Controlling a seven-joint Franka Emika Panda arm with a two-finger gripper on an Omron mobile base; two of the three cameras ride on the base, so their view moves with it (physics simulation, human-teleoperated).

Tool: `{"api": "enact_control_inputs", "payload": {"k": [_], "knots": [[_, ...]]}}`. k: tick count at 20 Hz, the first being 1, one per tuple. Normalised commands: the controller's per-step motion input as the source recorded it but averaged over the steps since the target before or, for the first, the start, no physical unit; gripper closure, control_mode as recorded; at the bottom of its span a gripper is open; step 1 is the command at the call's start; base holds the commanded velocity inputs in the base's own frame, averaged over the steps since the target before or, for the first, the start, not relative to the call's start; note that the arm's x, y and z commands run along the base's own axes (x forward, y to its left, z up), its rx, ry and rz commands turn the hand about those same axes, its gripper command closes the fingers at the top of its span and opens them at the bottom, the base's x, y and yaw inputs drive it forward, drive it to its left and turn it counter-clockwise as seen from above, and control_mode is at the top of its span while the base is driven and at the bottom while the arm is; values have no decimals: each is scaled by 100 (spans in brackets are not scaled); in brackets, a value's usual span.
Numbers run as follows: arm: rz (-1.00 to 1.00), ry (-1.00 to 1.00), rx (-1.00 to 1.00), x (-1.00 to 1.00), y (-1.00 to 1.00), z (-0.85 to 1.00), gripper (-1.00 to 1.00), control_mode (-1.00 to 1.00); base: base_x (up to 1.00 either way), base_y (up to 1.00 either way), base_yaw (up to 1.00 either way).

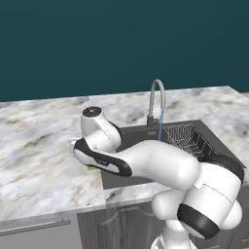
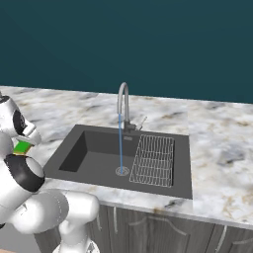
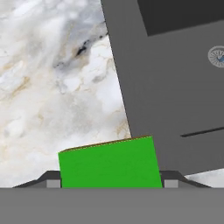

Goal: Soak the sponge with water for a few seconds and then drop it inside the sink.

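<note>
We carry the sponge to the water

Our gripper (image 3: 112, 183) is clamped on the green sponge (image 3: 109, 162), over the counter (image 3: 52, 87) left of the sink (image 2: 99, 148). We should hold tight and move right, under the water (image 2: 120, 143).

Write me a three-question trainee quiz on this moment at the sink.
1. True or false: the sponge sits between the fingers of the hand.
2. Where does the water land in the sink? A) on the wire rack B) at the drain C) on the counter
3. Fill in: the sponge is ___ the stream.

Key: 1 true; 2 B; 3 away from.
</note>
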Motion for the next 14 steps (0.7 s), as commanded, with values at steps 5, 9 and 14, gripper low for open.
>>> {"api": "enact_control_inputs", "payload": {"k": [5,9,14], "knots": [[0,-15,0,0,-42,10,100,-100,0,0,0],[0,-14,0,0,-46,7,100,-100,0,0,0],[0,-9,0,0,-31,13,100,-100,0,0,0]]}}
